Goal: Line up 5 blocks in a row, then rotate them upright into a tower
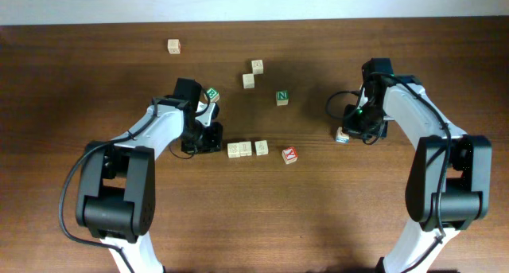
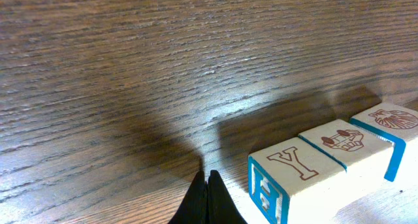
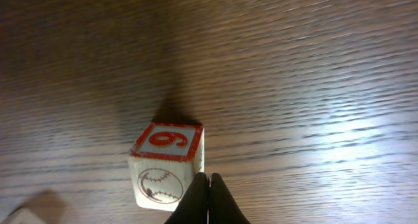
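Note:
Three pale blocks lie in a row, side by side: the nearest (image 2: 294,168) has a brown Y on top and a blue H side, then a second (image 2: 343,142) and a third (image 2: 392,119). From above this row (image 1: 246,149) lies just right of my left gripper (image 1: 216,142). Its fingertips (image 2: 208,177) are shut and empty, resting low on the wood left of the Y block. A red-faced block (image 1: 289,154) sits right of the row. My right gripper (image 3: 208,178) is shut and empty, its tips at the lower right corner of a block (image 3: 166,165) with a red-framed face and a baseball; from above that block (image 1: 342,135) lies by the right gripper (image 1: 351,134).
A green N cube (image 1: 281,97) and a green B cube (image 1: 211,95) sit mid-table, the B cube close to my left wrist. Two tan cubes (image 1: 253,72) lie behind them, and another (image 1: 173,46) at the far left. A blurred pale shape (image 3: 26,212) shows in the right wrist view's corner.

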`<state>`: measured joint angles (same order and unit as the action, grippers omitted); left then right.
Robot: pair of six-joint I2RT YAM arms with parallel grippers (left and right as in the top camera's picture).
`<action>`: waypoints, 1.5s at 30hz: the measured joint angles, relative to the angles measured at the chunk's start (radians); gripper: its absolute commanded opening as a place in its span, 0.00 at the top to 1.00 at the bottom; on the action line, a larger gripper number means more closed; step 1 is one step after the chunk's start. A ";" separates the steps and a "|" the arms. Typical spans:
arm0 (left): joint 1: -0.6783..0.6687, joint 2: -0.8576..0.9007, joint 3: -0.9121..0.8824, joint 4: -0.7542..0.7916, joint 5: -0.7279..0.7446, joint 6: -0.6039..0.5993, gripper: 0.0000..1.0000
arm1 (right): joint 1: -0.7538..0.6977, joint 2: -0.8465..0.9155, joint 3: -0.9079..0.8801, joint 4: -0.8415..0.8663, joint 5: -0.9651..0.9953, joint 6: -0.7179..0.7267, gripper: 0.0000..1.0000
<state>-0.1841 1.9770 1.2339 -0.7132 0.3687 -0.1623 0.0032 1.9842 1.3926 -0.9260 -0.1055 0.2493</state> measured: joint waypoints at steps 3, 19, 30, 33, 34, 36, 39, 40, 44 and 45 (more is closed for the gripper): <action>0.000 0.000 0.000 0.000 0.000 0.000 1.00 | 0.011 0.000 0.000 0.000 -0.037 0.000 0.96; 0.000 0.000 0.000 0.000 0.000 0.000 1.00 | 0.238 0.007 0.000 0.000 -0.062 0.000 0.95; 0.000 0.000 0.000 0.012 0.000 0.000 1.00 | 0.330 0.009 -0.003 -0.062 -0.139 0.000 0.96; 0.000 0.000 0.000 0.012 0.000 0.000 1.00 | 0.371 0.009 -0.003 -0.038 -0.140 0.028 0.95; 0.000 0.000 0.000 0.012 0.000 0.000 1.00 | 0.381 0.009 -0.003 -0.030 -0.139 0.038 0.95; 0.000 0.000 0.000 0.012 0.000 0.000 1.00 | 0.394 0.009 -0.004 -0.017 -0.139 0.050 0.96; 0.000 0.000 0.000 0.014 0.000 0.000 1.00 | 0.399 0.009 -0.004 -0.002 -0.139 0.062 0.95; 0.000 0.000 0.000 0.015 0.000 0.000 1.00 | 0.399 0.009 -0.004 0.005 -0.139 0.064 0.96; 0.000 0.000 0.000 0.016 0.000 0.000 1.00 | 0.401 0.009 -0.004 0.023 -0.149 0.065 0.96; 0.000 0.000 0.000 0.016 0.000 0.000 1.00 | 0.402 0.009 -0.004 0.021 -0.154 0.066 0.96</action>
<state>-0.1841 1.9770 1.2339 -0.6975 0.3683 -0.1623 0.4053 1.9930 1.3888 -0.9054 -0.2592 0.3149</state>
